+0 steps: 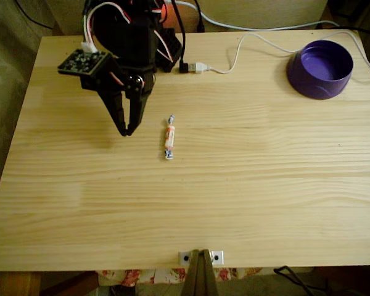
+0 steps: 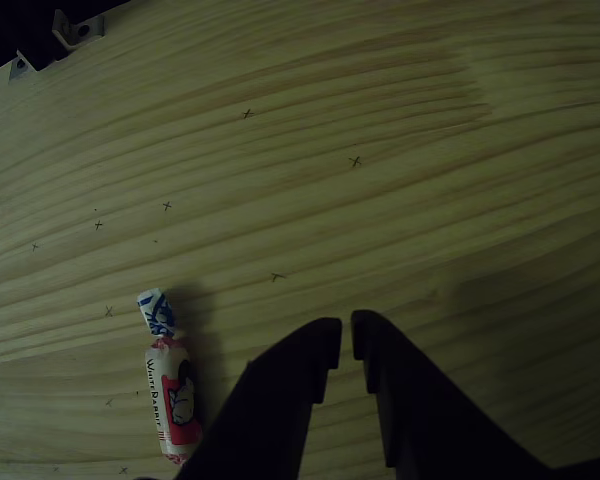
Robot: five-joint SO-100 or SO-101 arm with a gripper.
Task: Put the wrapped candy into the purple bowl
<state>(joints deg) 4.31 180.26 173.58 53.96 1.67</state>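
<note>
The wrapped candy [image 1: 169, 137] is a slim white stick with an orange-red band, lying lengthwise near the middle of the wooden table [image 1: 234, 185]. In the other view the candy [image 2: 167, 390] lies at the lower left, beside my black fingers. My gripper [image 1: 126, 131] hangs to the left of the candy in the fixed view, its tips close together and holding nothing. Seen from the other view, the gripper [image 2: 346, 338] shows only a narrow slit between the tips. The purple bowl [image 1: 320, 68] stands empty at the far right corner.
A white USB cable [image 1: 234, 58] with its plug [image 1: 196, 67] runs along the back of the table between the arm base and the bowl. A metal bracket [image 1: 201, 256] sits at the front edge. Small pencil crosses mark the wood in the other view.
</note>
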